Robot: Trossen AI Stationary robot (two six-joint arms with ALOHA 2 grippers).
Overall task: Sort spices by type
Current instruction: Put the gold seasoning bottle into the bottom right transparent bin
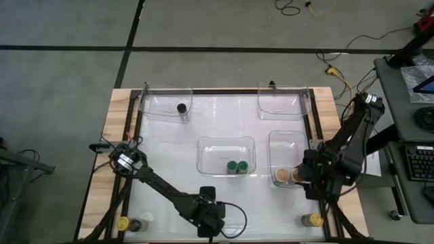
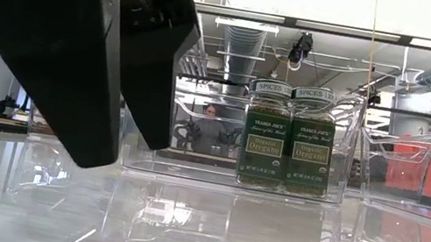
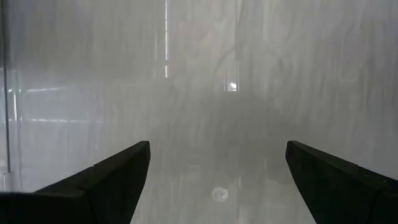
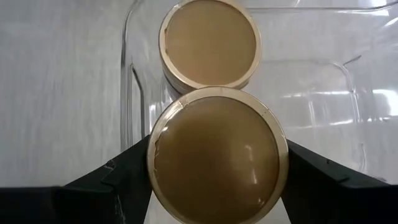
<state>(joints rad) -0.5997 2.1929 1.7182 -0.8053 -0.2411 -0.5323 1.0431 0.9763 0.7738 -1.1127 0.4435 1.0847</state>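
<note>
Two tan-lidded spice jars sit together at the near end of the right-hand clear tray. One tan jar stands free on its base; the other tan jar is between the fingers of my right gripper, which is shut on it. Two green oregano jars stand in the middle tray. A black jar stands in the far-left tray. Two yellow jars stand on the table by its near edge. My left gripper is open over bare table near the near edge. My right gripper pinches the nearer tan jar at its round lid, one finger on each side of the rim, coming from above and pointing down. The jar is upright, right beside the other tan jar. Whether its base rests on the tray floor, I cannot tell.
A fourth clear tray lies at the far right of the table. The table has a raised frame along its edges. The left arm's link crosses the near-left table. Bare glossy surface lies between the trays and the near edge.
</note>
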